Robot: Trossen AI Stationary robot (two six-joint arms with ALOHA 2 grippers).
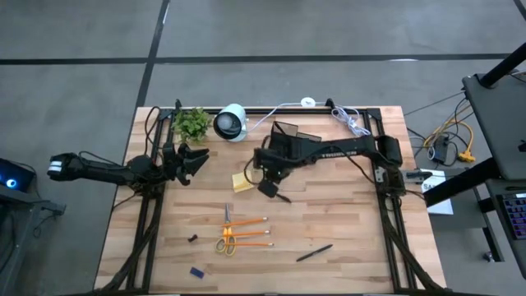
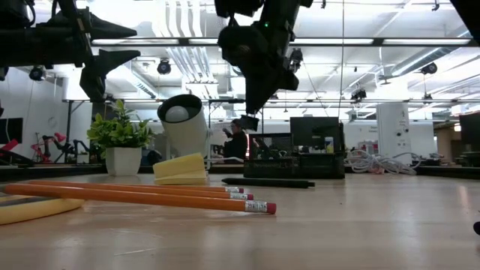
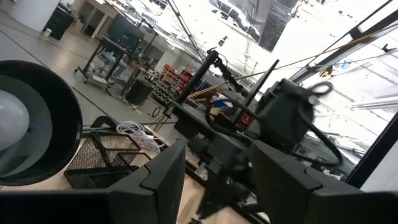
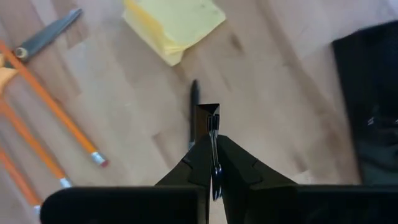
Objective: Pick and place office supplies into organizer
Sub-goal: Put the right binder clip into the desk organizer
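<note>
My right gripper (image 1: 268,186) hangs over the table's middle, pointing steeply down, shut on a tiny dark clip (image 4: 209,116). Under it a black pen (image 4: 194,94) lies flat on the wood, beside the yellow sticky-note pad (image 1: 241,182). The black organizer (image 1: 289,134) stands behind, partly under the right arm. Nearer the front lie three orange pencils (image 1: 249,233), yellow-handled scissors (image 1: 226,238), another black pen (image 1: 314,252), a dark clip (image 1: 192,238) and a blue piece (image 1: 196,271). My left gripper (image 1: 196,160) waits open at the table's left, above the surface. My right gripper pinches the clip between its two fingertips (image 4: 236,163), coming from above and pointing down. A silver wire part (image 4: 215,158) runs back between the fingers, and the clip's dark body (image 4: 209,116) sticks out past them. In the low view the clip (image 2: 250,121) hangs clear of the table.
A green potted plant (image 1: 191,122) and a white round lamp-like device (image 1: 232,122) stand at the far left. A white cable (image 1: 349,120) lies coiled at the far right. Bare wood shows at the table's right and front right.
</note>
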